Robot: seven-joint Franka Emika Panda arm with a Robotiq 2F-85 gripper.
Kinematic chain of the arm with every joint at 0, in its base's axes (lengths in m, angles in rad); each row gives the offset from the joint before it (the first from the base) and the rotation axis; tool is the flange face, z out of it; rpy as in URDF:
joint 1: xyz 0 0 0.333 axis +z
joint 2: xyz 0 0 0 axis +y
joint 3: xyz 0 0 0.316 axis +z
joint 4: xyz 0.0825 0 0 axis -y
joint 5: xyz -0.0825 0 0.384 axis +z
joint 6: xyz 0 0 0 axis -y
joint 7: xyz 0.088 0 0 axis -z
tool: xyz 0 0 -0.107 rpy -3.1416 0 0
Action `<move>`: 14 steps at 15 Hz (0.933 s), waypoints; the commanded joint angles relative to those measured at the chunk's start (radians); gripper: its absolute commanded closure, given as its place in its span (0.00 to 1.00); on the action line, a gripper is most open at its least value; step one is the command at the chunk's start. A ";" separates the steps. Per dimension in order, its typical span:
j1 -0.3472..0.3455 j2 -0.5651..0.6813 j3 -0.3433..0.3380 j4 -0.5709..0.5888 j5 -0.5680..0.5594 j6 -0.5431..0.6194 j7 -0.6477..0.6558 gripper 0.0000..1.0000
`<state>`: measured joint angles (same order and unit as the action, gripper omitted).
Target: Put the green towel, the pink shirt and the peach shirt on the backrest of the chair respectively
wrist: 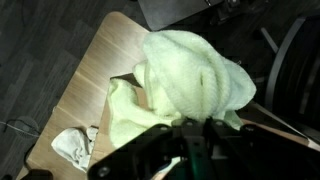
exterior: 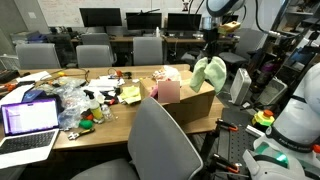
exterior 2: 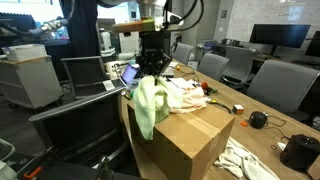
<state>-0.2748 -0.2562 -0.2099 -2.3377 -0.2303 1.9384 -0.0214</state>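
The end effector (exterior 2: pixel 150 68) is clamped on the top of the green towel (exterior 2: pixel 150 108), which hangs from it over the cardboard box (exterior 2: pixel 195 145) on the surface (exterior: pixel 105 125). The chair (exterior: pixel 160 140), at the box's 7 o'clock in an exterior view, shows a bare backrest, so nothing is placed yet. What looks like the peach shirt (exterior 2: pixel 185 95) lies on the box. The pink shirt cannot be singled out. All three garments are left to drape.

Cardbd box (exterior 2: pixel 190 140), laptop (exterior: pixel 28 120), poss. toys (exterior: pixel 88 122)

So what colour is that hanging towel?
The towel is pale yellowish green, clearest in the wrist view.
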 commanded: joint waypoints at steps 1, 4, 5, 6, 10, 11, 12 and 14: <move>0.034 -0.120 0.062 -0.012 -0.088 -0.078 0.054 0.98; 0.071 -0.180 0.125 -0.001 -0.138 -0.135 0.078 0.98; 0.083 -0.192 0.142 0.004 -0.148 -0.148 0.079 0.98; 0.098 -0.204 0.161 0.008 -0.155 -0.160 0.083 0.98; 0.150 -0.228 0.220 0.019 -0.178 -0.192 0.091 0.98; 0.164 -0.233 0.231 0.021 -0.178 -0.201 0.086 0.98; 0.177 -0.232 0.241 0.024 -0.180 -0.204 0.081 0.98; 0.204 -0.231 0.254 0.027 -0.177 -0.210 0.062 0.98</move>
<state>-0.1082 -0.4783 0.0289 -2.3320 -0.3865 1.7602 0.0565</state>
